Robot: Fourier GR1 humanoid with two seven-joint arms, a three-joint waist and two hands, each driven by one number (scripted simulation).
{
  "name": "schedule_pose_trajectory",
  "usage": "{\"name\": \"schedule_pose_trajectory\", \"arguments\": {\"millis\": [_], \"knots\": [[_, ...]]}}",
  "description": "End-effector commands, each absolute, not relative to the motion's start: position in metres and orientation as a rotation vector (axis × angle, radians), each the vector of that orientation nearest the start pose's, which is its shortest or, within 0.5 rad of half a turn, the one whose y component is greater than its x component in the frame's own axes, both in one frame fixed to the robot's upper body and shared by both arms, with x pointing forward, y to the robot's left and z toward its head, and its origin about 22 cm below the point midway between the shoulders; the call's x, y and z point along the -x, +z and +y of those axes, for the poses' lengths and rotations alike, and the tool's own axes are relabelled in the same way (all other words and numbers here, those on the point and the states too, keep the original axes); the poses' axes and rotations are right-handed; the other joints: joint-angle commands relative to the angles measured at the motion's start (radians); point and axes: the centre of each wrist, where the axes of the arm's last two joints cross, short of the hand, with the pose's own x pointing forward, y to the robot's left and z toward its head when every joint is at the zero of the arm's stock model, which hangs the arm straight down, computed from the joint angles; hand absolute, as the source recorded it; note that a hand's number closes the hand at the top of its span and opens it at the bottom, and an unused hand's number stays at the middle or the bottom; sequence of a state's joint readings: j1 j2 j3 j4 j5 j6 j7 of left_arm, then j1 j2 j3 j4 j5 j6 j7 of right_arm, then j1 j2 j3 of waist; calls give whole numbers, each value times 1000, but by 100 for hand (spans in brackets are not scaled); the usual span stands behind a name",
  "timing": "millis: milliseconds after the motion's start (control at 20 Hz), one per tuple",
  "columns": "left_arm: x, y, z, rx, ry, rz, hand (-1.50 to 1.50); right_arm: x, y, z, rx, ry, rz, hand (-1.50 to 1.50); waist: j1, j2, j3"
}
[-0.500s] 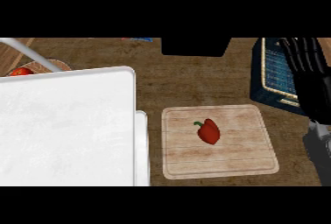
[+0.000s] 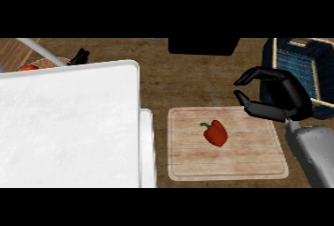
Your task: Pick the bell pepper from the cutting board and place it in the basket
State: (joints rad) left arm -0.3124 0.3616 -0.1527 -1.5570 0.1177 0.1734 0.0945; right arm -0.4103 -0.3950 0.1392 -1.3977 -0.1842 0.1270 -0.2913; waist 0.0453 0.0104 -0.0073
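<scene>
— What are your fingers doing right now?

— My right hand is over the bench, at the upper right corner of the cutting board. Its fingers are curled inward with the thumb opposite them, a clawed shape with a gap in between, and they grasp nothing. They touch nothing I can make out either (whether the lowest part of the hand brushes the board's corner, I cannot tell).

— And the bell pepper?

— The bell pepper lies on the cutting board, a little above its middle, green stem pointing up and left. It is apart from my right hand, down and to the left of it. The basket sits at the right edge, just behind the hand.

— Your other hand?

— My left hand shows only as a bit of black at the upper left, behind the large white block; I cannot tell how its fingers stand.

— What changed from half a second ago?

— My right hand was higher up, over the basket; it has come down and leftward towards the board. The pepper has not shifted on the board.
</scene>
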Motion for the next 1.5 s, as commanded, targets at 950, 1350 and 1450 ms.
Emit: {"name": "schedule_pose_trajectory", "arguments": {"millis": [950,1350,1450], "knots": [[-274,58,285,-275,-30,-1473,0,-323,146,-219,525,1261,-1219,-150,-60,-21,3],[-276,65,302,-296,-24,-1515,0,-309,182,-228,432,1228,-1189,-150,-53,-13,7],[-280,74,302,-280,-30,-1513,0,-307,185,-232,422,1179,-1220,-150,-51,-12,7]]}}
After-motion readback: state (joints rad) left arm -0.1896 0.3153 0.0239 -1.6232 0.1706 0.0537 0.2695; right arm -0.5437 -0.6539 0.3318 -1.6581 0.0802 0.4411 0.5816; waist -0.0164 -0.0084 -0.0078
